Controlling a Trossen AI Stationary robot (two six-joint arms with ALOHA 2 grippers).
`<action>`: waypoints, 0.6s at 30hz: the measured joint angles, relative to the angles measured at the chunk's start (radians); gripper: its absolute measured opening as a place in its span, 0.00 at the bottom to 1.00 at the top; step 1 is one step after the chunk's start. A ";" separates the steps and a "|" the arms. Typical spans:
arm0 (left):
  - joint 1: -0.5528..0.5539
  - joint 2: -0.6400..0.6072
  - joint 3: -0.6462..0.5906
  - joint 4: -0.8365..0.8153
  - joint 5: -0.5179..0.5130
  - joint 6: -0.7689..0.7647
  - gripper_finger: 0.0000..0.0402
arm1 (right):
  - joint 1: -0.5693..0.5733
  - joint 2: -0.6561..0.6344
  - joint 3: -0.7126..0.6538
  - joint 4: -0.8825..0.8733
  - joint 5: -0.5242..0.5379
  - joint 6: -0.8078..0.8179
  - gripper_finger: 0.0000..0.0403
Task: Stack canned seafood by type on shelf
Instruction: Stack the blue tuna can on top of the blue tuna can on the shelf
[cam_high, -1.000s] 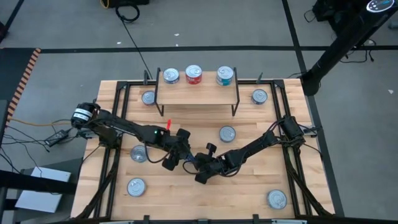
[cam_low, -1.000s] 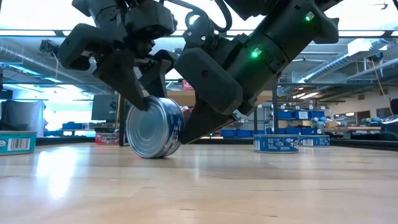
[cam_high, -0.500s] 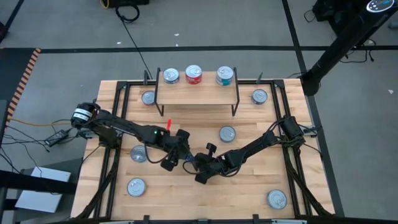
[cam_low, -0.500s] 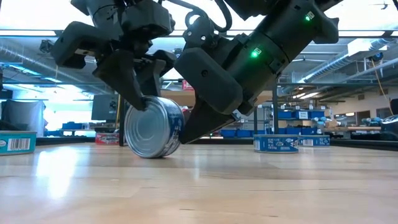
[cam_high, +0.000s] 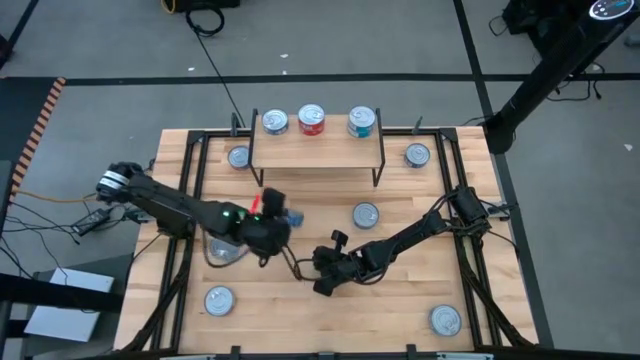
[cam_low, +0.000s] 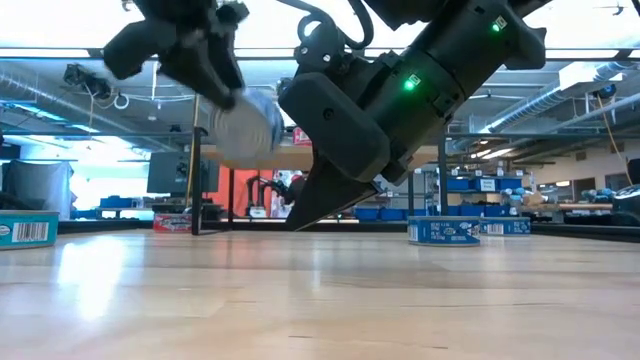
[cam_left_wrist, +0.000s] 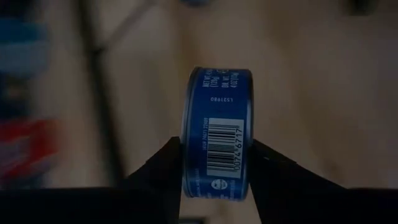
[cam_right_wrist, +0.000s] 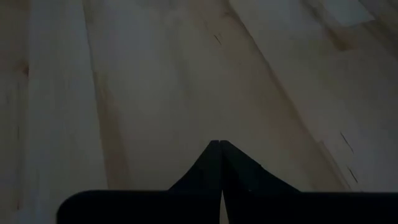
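Your left gripper (cam_left_wrist: 216, 163) now lifts the blue tin (cam_left_wrist: 217, 134), clamped, off the table (cam_high: 400, 300). Your right gripper (cam_right_wrist: 219, 146) stays pinched empty, low

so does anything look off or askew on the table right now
Only the blue tin: the left gripper holds it on edge, off the table, unlike the tins lying flat. The right gripper rests shut, tips at the wood.

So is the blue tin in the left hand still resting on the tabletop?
No: in the low view the blue tin hangs in the left hand well clear of the tabletop.
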 joint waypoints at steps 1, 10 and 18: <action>-0.003 -0.025 0.000 -0.014 -0.057 -0.009 0.37 | 0.000 0.000 0.000 0.000 0.000 0.000 0.03; 0.031 -0.179 0.000 -0.024 -0.469 0.000 0.37 | 0.000 0.000 0.000 0.011 0.000 0.000 0.03; 0.225 -0.169 0.000 0.104 -0.533 0.139 0.37 | 0.000 0.000 0.000 0.020 0.000 0.000 0.03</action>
